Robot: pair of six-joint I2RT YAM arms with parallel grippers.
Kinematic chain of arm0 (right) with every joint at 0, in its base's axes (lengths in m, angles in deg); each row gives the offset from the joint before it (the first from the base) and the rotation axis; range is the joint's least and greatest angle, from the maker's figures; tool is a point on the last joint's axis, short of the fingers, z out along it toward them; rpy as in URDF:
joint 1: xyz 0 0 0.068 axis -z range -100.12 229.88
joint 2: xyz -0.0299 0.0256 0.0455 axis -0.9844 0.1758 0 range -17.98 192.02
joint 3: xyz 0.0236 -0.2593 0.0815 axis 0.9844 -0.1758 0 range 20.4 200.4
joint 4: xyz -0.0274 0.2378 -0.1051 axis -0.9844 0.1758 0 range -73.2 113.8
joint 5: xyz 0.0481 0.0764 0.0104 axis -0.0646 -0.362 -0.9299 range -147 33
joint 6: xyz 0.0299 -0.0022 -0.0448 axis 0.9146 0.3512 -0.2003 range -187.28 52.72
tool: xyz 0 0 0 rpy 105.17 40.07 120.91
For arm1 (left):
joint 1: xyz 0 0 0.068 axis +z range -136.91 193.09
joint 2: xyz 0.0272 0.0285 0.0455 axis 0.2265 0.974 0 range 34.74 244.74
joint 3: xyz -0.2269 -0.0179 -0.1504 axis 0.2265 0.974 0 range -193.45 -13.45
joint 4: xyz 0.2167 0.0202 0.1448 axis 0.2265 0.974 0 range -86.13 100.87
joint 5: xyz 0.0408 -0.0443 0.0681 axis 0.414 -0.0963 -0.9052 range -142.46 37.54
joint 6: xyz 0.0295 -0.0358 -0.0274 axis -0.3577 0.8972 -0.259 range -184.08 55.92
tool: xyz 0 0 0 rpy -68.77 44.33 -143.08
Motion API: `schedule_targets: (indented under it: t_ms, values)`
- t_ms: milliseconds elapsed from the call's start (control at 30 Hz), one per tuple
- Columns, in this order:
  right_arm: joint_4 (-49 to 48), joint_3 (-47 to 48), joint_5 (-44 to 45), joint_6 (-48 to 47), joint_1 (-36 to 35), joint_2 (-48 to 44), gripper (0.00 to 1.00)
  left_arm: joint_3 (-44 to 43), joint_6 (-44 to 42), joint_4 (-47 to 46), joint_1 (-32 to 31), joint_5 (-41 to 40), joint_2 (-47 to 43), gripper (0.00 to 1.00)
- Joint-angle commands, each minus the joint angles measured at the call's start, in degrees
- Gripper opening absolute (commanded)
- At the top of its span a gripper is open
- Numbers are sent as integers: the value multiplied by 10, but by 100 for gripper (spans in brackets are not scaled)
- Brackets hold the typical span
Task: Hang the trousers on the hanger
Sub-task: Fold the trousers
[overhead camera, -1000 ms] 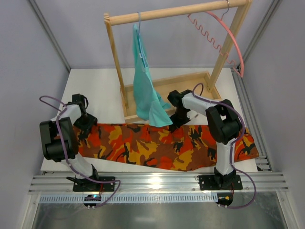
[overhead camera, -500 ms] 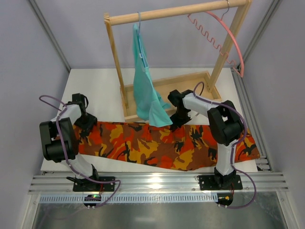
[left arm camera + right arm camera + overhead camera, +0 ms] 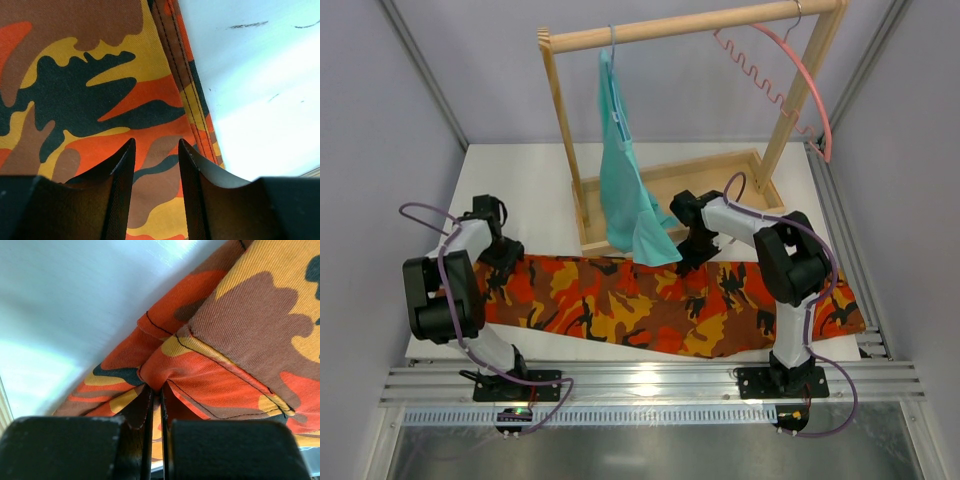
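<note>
The camouflage trousers (image 3: pixel 660 305) lie flat across the near part of the table, left to right. In the top view my left gripper (image 3: pixel 503 262) is down at their left end. The left wrist view shows its jaws a finger's width apart over the flat cloth (image 3: pixel 90 75) by the stitched edge; the gripper (image 3: pixel 156 145) is open and pinches nothing. My right gripper (image 3: pixel 692 255) is at the trousers' far edge near the middle. It (image 3: pixel 156 390) is shut on a pinched fold of the trousers (image 3: pixel 240 330). The pink hanger (image 3: pixel 800 75) hangs at the rail's right end.
A wooden rack (image 3: pixel 690 25) stands at the back on a wooden frame base (image 3: pixel 730 170). A teal garment (image 3: pixel 625 190) hangs from it on a thin hanger, its hem close to my right gripper. White tabletop (image 3: pixel 520 180) lies behind the trousers.
My left gripper's jaws have narrowed a little over the cloth and the left arm has shifted slightly. The right arm and the trousers have hardly moved.
</note>
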Motion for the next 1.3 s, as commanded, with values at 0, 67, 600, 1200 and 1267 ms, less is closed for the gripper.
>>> schedule_targets:
  t_ms: [0, 67, 600, 1200, 1267]
  values:
    - [4, -12, 16, -3, -9, -15, 4, -16, 26, -9, -4, -9, 12, 40]
    - [3, -11, 16, -3, -11, -15, 4, -18, 30, -15, -5, -8, 13, 39]
    - [1, -10, 16, -7, -12, -11, 4, -46, 36, -10, -13, -8, 71, 40]
    - [-8, -4, 32, -34, -14, -50, 17, -71, 12, 27, -13, -41, 69, 1]
    - [-12, -8, 34, -33, -14, -63, 18, -76, 9, 37, -14, -46, 55, 1]
